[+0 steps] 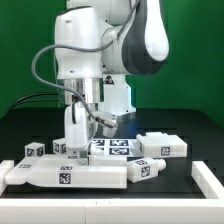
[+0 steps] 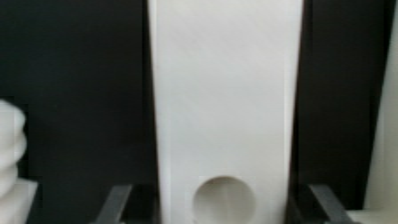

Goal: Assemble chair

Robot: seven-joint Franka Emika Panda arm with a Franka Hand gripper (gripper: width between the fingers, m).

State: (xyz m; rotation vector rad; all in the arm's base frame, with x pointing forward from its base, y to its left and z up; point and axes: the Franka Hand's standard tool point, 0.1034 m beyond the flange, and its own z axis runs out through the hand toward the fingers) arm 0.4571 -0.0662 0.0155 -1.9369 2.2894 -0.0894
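A long white chair piece lies flat on the black table just under my gripper. In the wrist view this piece is a long white slab with an oval hole near my gripper. One dark finger stands close on each side of the slab, and the gripper is shut on it. Other white chair parts lie around: a long flat part at the front, a tagged part beside it and another toward the exterior view's right.
The marker board lies behind the front parts. Two small tagged blocks sit at the exterior view's left. A white edge shows at the far right. Another white part lies close beside the held slab.
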